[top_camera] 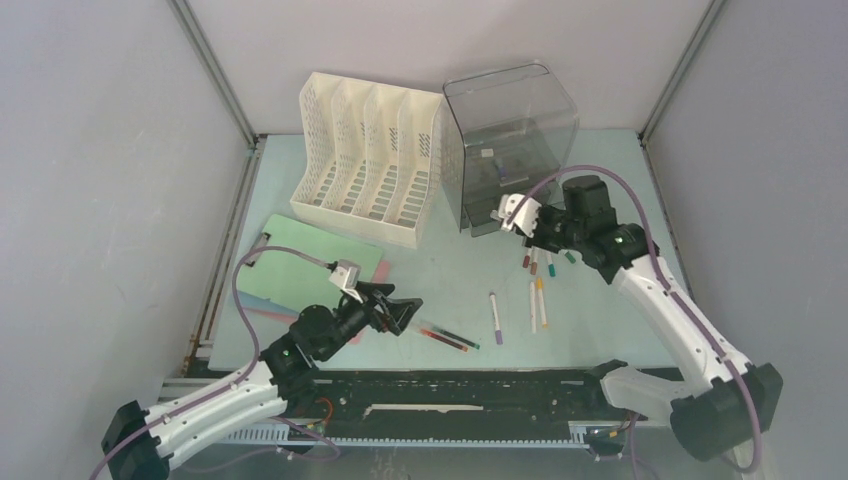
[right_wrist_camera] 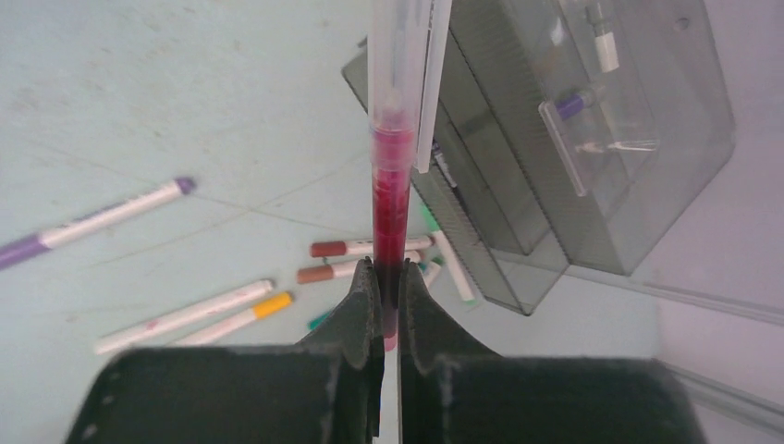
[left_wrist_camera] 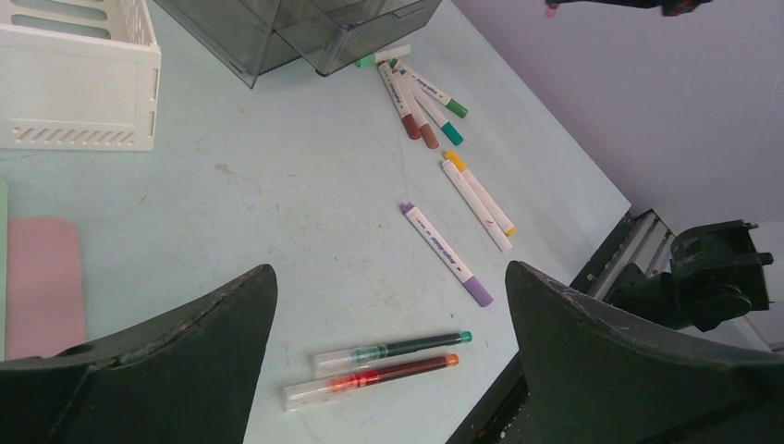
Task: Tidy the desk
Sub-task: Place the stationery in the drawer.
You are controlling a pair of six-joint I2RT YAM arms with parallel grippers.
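Note:
The desk [top_camera: 455, 262] is a pale mint-green tabletop. My left gripper [top_camera: 398, 308] hangs open near the front edge, above a green pen [left_wrist_camera: 398, 350] and a red pen [left_wrist_camera: 370, 379] that lie side by side between its spread fingers [left_wrist_camera: 203, 342]. My right gripper [top_camera: 530, 228] is shut on a red pen with a clear cap [right_wrist_camera: 391, 185], which points away from the fingers toward a smoky grey drawer box [right_wrist_camera: 629, 139]. The same box [top_camera: 510, 140] stands at the back right. Several markers lie loose on the desk: brown ones [right_wrist_camera: 361, 248], a yellow-capped one [right_wrist_camera: 231, 319] and a purple one [left_wrist_camera: 447, 253].
A white slotted file rack [top_camera: 365, 160] stands at the back, left of the grey box. A green clipboard [top_camera: 320, 255] on pink sheets [top_camera: 270, 300] lies at the left. Grey walls close in both sides. A black rail [top_camera: 480, 385] runs along the front edge.

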